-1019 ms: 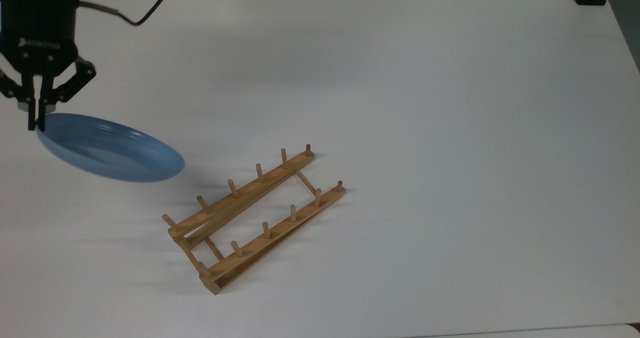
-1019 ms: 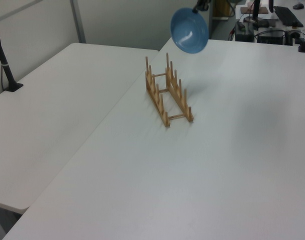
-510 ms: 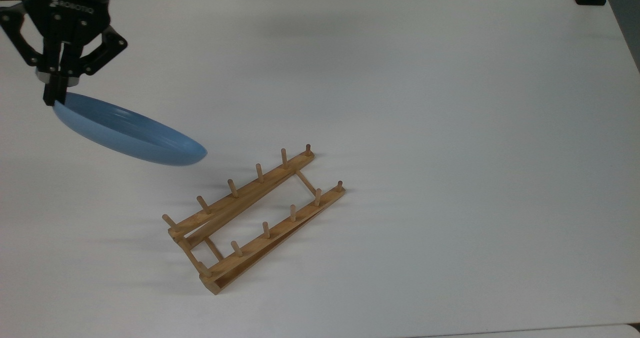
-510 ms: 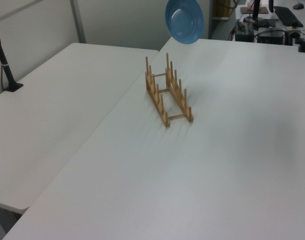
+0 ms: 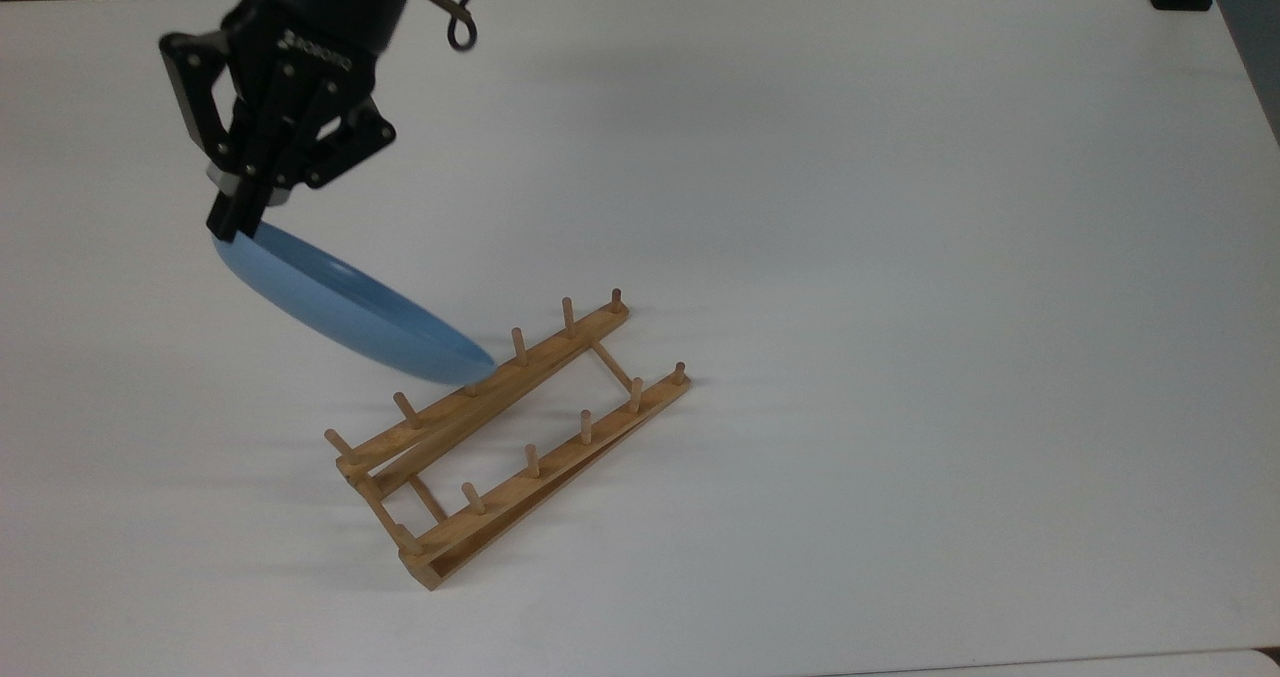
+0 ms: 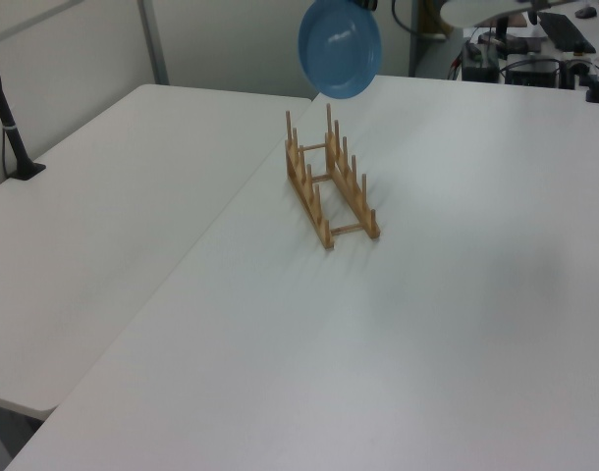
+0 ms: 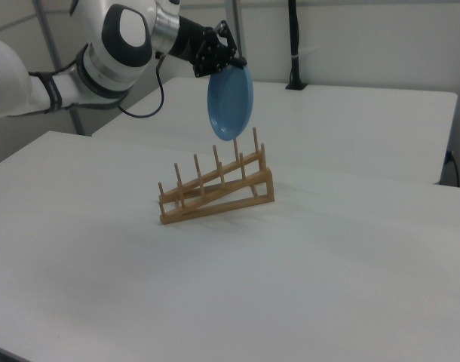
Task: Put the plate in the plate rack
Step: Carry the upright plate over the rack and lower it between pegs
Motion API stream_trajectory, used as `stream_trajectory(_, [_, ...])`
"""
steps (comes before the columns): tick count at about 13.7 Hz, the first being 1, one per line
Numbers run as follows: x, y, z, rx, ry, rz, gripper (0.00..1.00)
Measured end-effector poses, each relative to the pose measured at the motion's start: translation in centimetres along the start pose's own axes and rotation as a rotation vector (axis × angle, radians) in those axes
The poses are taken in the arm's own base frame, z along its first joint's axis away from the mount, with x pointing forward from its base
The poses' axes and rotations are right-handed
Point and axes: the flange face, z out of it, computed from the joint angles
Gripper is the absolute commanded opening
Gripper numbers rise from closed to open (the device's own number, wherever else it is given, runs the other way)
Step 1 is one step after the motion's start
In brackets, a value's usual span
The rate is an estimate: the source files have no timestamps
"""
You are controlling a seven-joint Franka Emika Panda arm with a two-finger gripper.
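Carrying the light-blue plate [image 5: 350, 312] edge-on above the wooden plate rack [image 5: 500, 437], my fingers [image 5: 232, 225] clamped on its rim; next I lower it between pegs.

Plain light-blue plate [image 5: 350, 307] — light-brown wooden plate rack [image 5: 500, 437] — black gripper [image 5: 232, 225], all over a white table [image 5: 900, 257].
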Motion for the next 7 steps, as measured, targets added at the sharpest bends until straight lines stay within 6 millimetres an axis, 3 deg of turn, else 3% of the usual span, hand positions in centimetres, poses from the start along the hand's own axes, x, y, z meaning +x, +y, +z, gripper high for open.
stream_trajectory(4, [0.6,-2.6,1.5,-0.075,-0.058,-0.037,0.0])
stream_trajectory(7, [1.5,-4.5,1.6,-0.123,-0.092,-0.06,0.0])
